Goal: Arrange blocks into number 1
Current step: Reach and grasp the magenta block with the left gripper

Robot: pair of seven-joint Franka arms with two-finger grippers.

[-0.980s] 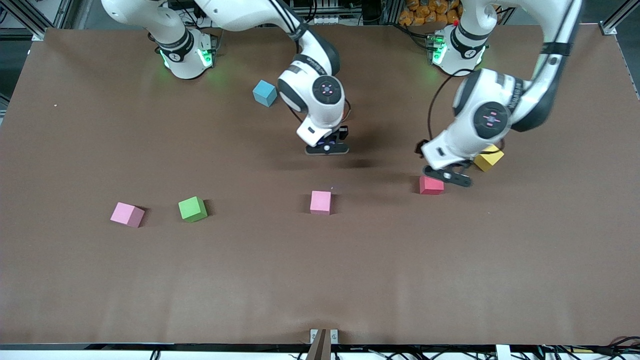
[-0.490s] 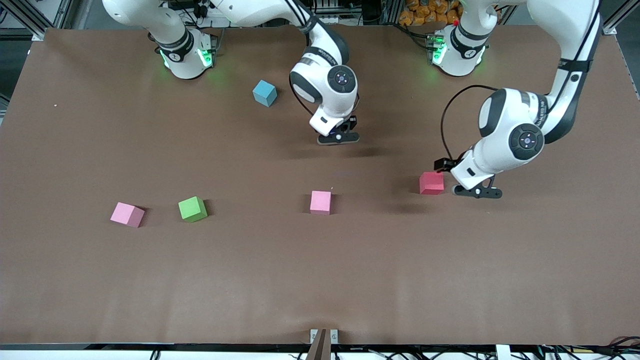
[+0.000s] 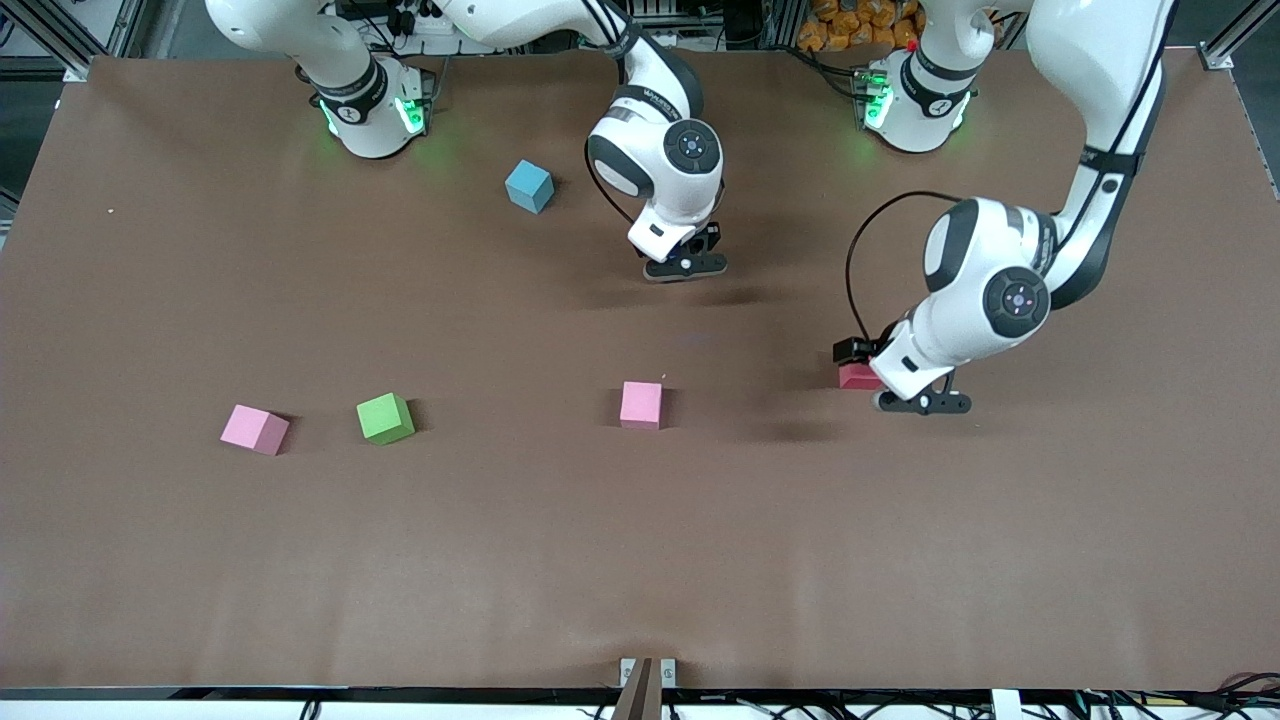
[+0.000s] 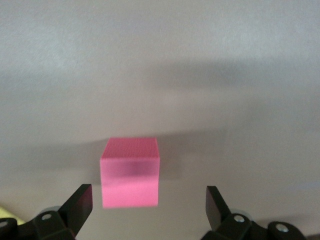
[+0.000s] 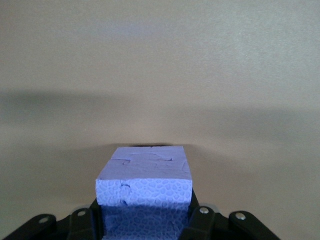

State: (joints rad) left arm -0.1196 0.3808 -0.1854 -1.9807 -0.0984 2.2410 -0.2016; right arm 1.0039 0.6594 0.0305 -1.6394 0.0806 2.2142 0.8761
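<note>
My left gripper (image 3: 917, 403) hangs low and open just over the red block (image 3: 853, 376), which my wrist partly covers in the front view. In the left wrist view the red block (image 4: 130, 172) lies on the table just ahead of the open left gripper (image 4: 148, 204), nearer one finger. My right gripper (image 3: 685, 266) is shut on a purple block (image 5: 144, 186), held above the table between the blue block (image 3: 529, 186) and a pink block (image 3: 641, 404). A green block (image 3: 385, 417) and a second pink block (image 3: 254, 429) lie toward the right arm's end. Yellow and orange blocks are hidden in the front view.
The brown table (image 3: 640, 560) has wide bare ground nearer the front camera than the row of blocks. The two arm bases (image 3: 375, 105) stand along the table's edge farthest from the front camera.
My left gripper swung out toward the left arm's end, then came back over the red block. My right gripper carried the purple block a little toward the bases.
</note>
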